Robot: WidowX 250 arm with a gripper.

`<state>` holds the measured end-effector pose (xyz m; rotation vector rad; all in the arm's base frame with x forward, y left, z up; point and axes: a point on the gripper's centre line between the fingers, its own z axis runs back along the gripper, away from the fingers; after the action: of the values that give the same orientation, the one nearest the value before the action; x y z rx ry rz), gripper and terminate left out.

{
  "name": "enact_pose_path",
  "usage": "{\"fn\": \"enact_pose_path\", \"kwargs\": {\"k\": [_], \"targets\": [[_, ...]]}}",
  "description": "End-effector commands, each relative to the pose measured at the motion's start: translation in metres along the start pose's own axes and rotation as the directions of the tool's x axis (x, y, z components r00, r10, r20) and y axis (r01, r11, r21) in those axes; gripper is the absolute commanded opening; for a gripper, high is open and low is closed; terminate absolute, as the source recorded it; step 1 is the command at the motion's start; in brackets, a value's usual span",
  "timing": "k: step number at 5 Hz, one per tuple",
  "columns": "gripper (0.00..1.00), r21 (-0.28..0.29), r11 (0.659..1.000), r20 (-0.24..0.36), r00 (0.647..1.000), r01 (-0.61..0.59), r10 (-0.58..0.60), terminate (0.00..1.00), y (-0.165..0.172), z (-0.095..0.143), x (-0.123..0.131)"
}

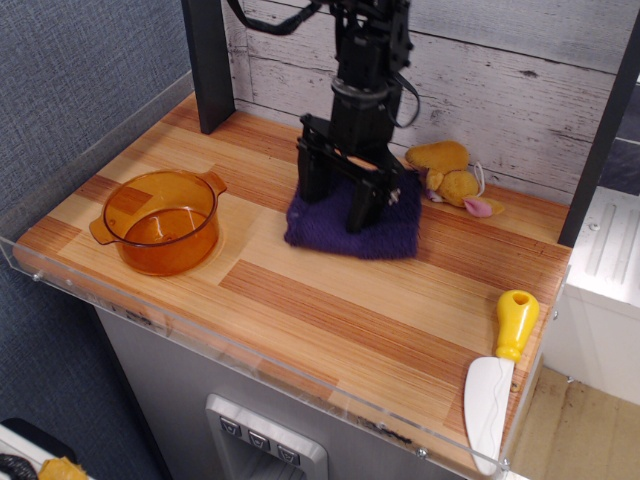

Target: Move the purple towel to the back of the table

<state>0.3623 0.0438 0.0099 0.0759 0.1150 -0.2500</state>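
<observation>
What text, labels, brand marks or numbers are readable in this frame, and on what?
None readable.
Gripper: no legible marking in this view.
Orange pot, knife with the yellow handle, plush toy, purple towel: no print visible.
Grey panel below the table front: three buttons, symbols too small to read.
</observation>
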Motion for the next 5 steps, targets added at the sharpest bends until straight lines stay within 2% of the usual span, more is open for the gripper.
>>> {"fn": "enact_pose_path", "kwargs": {"k": [1, 2, 3, 5], "targets": [[1.00, -0.005, 0.994, -0.014, 0.994, -0.110, 0.110, 0.00, 0.047, -0.010, -0.013], [1.00, 0.008, 0.997, -0.020, 0.997, -0.078, 0.079, 0.00, 0.040, -0.009, -0.016], [1.00, 0.021, 0.999, 0.000, 0.999, -0.037, 0.037, 0.00, 0.029, 0.002, -0.018], [1.00, 0.037, 0.999, 0.085, 0.996, -0.028, 0.024, 0.00, 0.019, 0.043, -0.015]]}}
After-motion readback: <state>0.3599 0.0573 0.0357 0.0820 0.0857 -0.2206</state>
